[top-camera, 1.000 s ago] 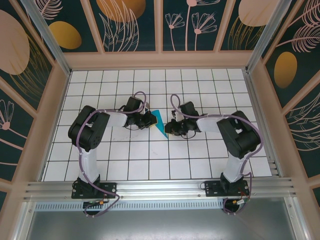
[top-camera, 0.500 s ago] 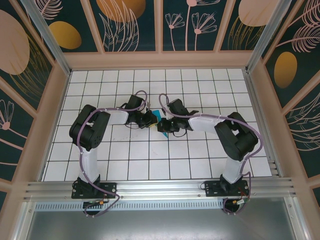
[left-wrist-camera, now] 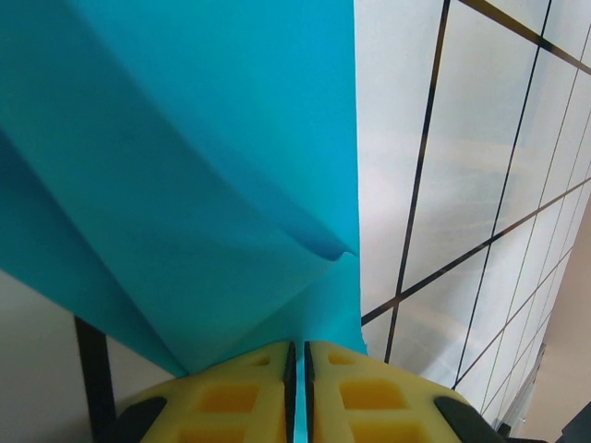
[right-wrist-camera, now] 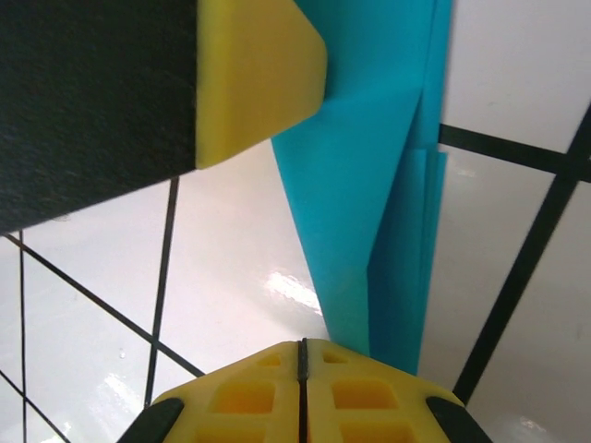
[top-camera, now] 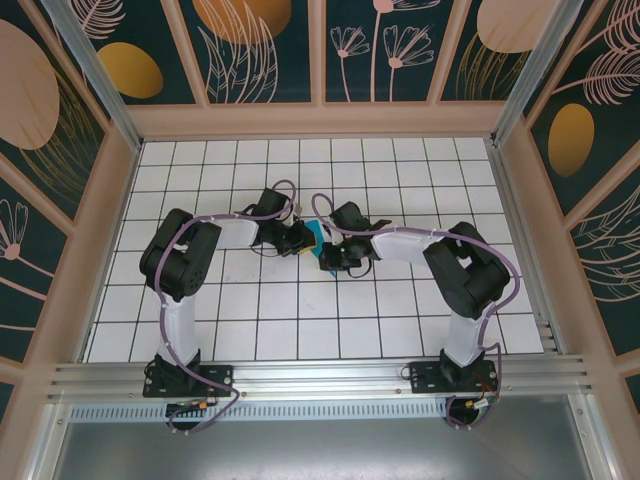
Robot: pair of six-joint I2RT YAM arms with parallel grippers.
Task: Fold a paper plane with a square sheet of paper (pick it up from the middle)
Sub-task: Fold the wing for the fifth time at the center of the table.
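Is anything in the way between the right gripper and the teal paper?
Nothing visible. The teal paper comes right down to the right gripper; the left gripper, slightly open at the paper, sits off to one side.

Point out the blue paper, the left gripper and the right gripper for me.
blue paper [left-wrist-camera: 185, 166], left wrist view, on its broad folded face.
left gripper [left-wrist-camera: 297, 355], left wrist view, between its yellow fingertips, slightly open at the paper.
right gripper [right-wrist-camera: 302, 349], right wrist view, at the seam of its closed yellow fingertips.

Your top camera looks down on the bench [top-camera: 300, 330] from high behind the jaws; each wrist camera sits close behind its own jaws, both facing the folded paper [left-wrist-camera: 185, 166].
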